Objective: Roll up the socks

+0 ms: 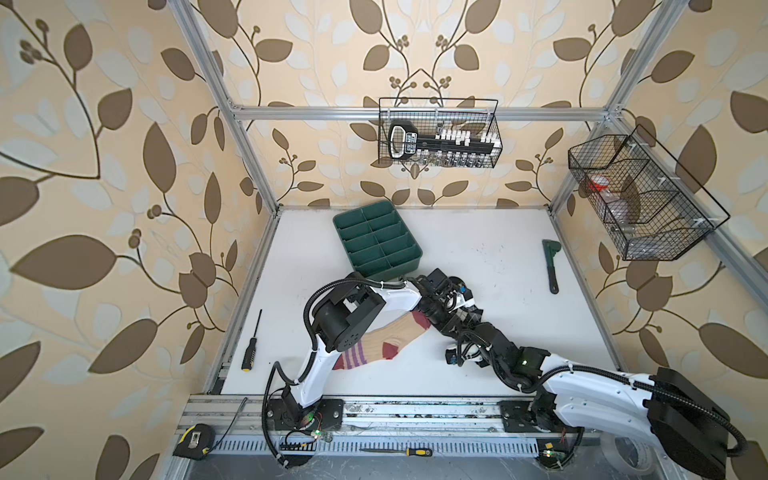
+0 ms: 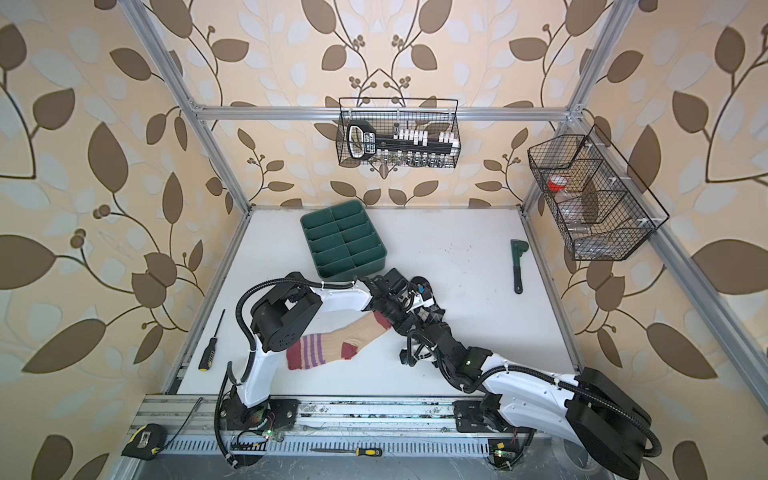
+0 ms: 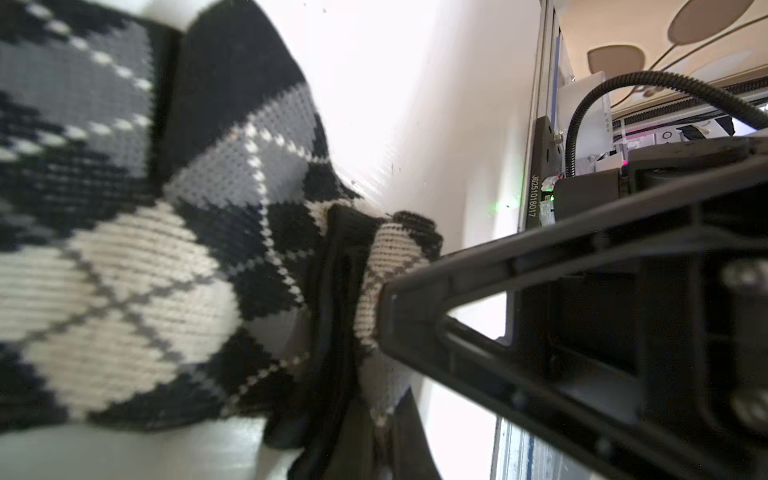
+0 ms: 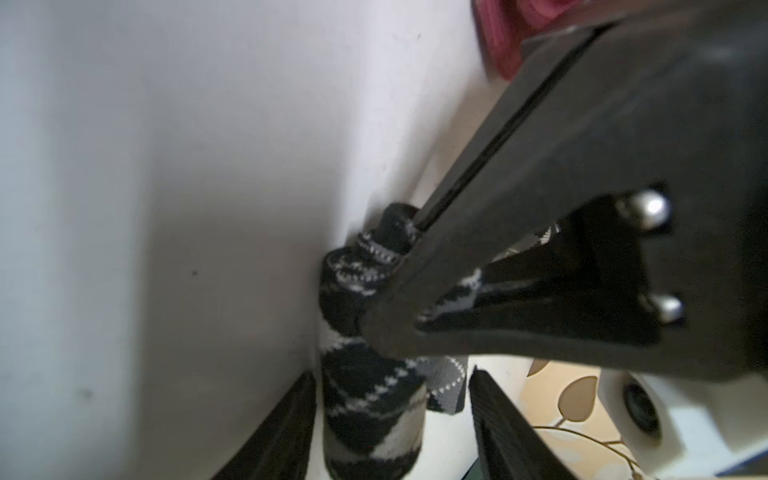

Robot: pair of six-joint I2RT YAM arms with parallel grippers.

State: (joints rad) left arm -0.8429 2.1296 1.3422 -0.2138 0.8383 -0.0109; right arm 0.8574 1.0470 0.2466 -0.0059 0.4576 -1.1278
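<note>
black sock (image 3: 145,270) w/ grey-white argyle diamonds sits mid counter (image 1: 498,257), near the front edge of the green plastic divided tray (image 1: 376,241). in both top views it's mostly hidden under the two arms. in the right wrist view one end of it is wound into a tight roll. left end effector (image 4: 411,232) is clamped on a fold of the black sock, jaws pressed together w/ fabric pinched btwn them. right end effector (image 4: 390,374) has its jaws apart, one finger each side of the roll and v. close to it; can't tell if they touch. beige sock (image 1: 386,345) w/ maroon toe, heel, cuff & purple stripes lies flat on the counter, partly under the left arm, toe end near the black sock. black-handled screwdriver (image 1: 251,345) lies well apart by the counter's left edge, green-handled tool (image 1: 550,266) over on the right.
</note>
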